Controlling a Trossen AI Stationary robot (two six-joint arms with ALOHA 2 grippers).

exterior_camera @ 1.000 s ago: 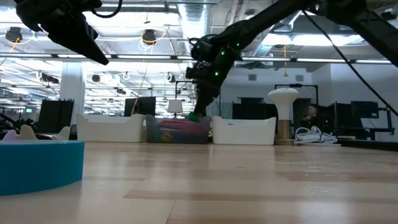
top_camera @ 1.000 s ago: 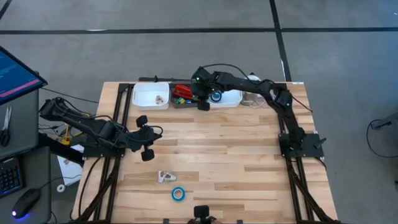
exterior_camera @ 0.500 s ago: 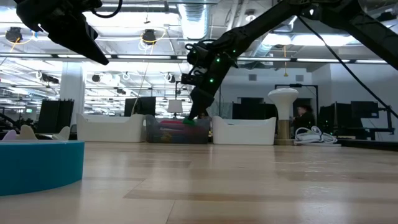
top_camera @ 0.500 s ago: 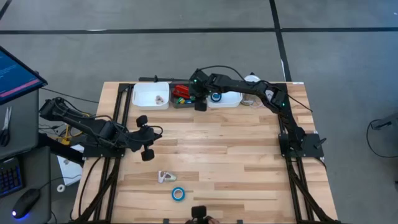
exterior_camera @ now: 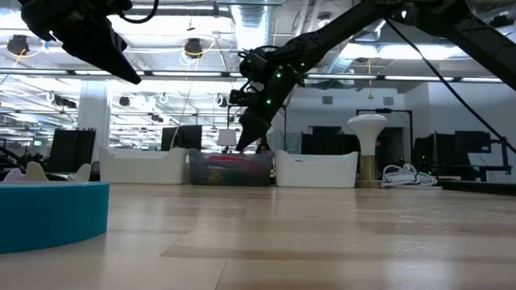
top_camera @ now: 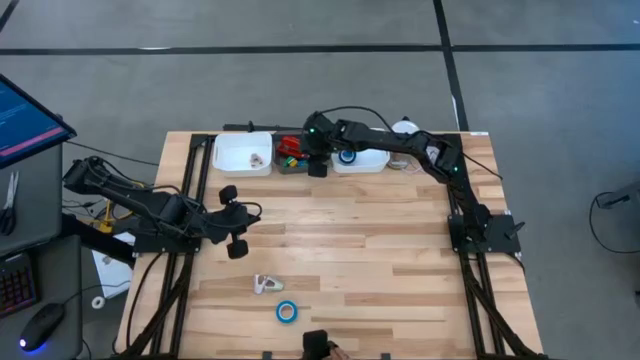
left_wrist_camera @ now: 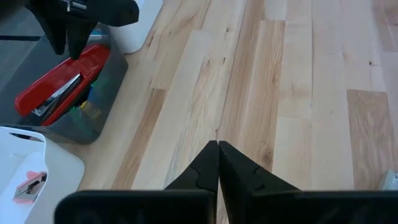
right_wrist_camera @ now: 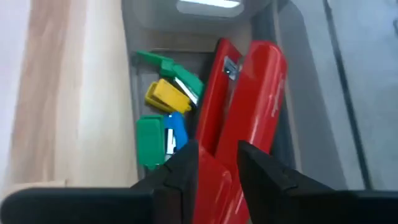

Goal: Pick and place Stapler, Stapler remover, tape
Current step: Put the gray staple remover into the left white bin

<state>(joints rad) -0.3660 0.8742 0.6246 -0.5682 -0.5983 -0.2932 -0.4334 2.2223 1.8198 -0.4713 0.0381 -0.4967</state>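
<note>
The red stapler (right_wrist_camera: 249, 99) lies in the grey bin (top_camera: 293, 166) at the far edge, slanting, with one end up at the bin's rim (left_wrist_camera: 93, 56). My right gripper (right_wrist_camera: 217, 152) hangs open just above that bin (exterior_camera: 244, 143), its fingers over the stapler's near end, touching nothing. One blue tape roll (top_camera: 287, 312) and a pale stapler remover (top_camera: 267, 285) lie on the table near the front edge. Another tape roll (top_camera: 347, 155) sits in the right white bin. My left gripper (top_camera: 240, 215) is shut and empty at the table's left, as its wrist view (left_wrist_camera: 217, 144) shows.
Small green, yellow and blue bits (right_wrist_camera: 163, 118) lie beside the stapler in the grey bin. The left white bin (top_camera: 243, 153) holds a small stapler remover (left_wrist_camera: 28, 186). A white cable coil (exterior_camera: 407, 176) lies at the far right. Bare wood fills the table's middle.
My right gripper has gone a little toward the table's left edge, above the grey bin. The stapler has stayed where it was in the bin.
</note>
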